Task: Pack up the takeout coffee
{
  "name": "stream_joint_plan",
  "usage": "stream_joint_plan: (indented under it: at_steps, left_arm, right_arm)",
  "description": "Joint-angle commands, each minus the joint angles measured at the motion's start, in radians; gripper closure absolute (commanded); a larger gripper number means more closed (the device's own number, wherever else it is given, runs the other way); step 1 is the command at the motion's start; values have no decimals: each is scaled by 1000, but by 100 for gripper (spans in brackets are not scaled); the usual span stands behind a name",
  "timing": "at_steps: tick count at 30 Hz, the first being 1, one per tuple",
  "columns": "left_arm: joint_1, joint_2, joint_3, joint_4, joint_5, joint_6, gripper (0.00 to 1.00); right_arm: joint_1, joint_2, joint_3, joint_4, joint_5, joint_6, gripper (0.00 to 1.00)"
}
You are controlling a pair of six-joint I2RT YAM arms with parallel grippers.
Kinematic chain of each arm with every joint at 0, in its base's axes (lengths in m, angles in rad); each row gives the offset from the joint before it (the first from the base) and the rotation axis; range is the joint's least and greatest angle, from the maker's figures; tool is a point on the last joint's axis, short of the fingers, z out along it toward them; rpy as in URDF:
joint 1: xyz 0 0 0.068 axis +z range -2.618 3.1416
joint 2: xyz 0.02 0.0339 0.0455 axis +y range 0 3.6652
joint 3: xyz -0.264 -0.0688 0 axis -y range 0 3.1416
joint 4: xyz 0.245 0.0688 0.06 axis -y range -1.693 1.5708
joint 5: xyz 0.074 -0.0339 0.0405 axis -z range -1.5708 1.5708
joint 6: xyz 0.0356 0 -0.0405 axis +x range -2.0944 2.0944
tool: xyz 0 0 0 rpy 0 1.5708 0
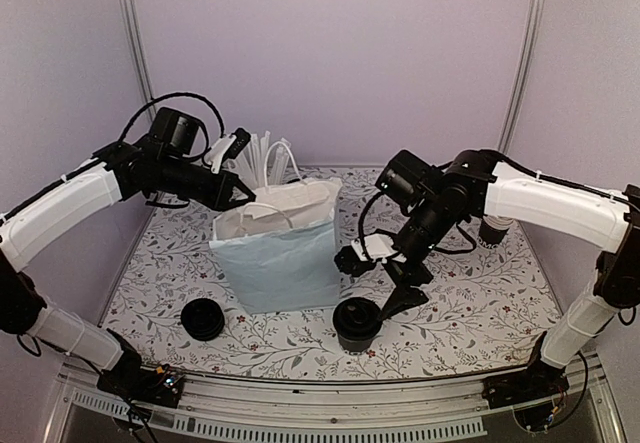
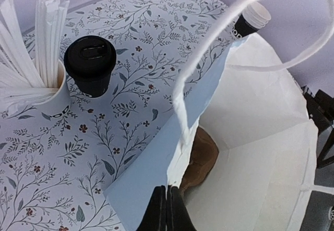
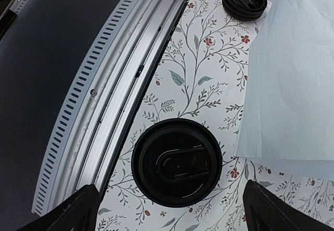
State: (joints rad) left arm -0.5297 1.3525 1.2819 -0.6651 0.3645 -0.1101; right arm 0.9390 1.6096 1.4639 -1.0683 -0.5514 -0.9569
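You are only starting: your left claw is pinching the rim of the paper bag, while the takeout coffee is standing unpacked on the counter beside it, your right claw hanging spread above.

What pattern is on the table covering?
White table covering with grey-green leafy sprigs and small red flowers; clearest in the left wrist view.

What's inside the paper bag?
A brown thing lies low in the bag, against one wall. The rest showing is bare white paper. The wall covers part of the brown thing, so I cannot tell what it is.
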Motion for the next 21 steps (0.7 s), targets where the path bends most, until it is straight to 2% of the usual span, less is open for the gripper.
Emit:
stream_joint_plan:
  at_steps: [1,15,21]
  left_arm:
    - [10,-22,-26,62,-74,-60,100]
    - [12,-64,-77,119,-32,-101,100]
    - [12,-69,-90,132,-17,-104,100]
  right_arm:
    - [43,23,-31,60,84,7,1]
    - [121,127,-33,86,230,32,2]
    - [129,148,-31,90,236,44,10]
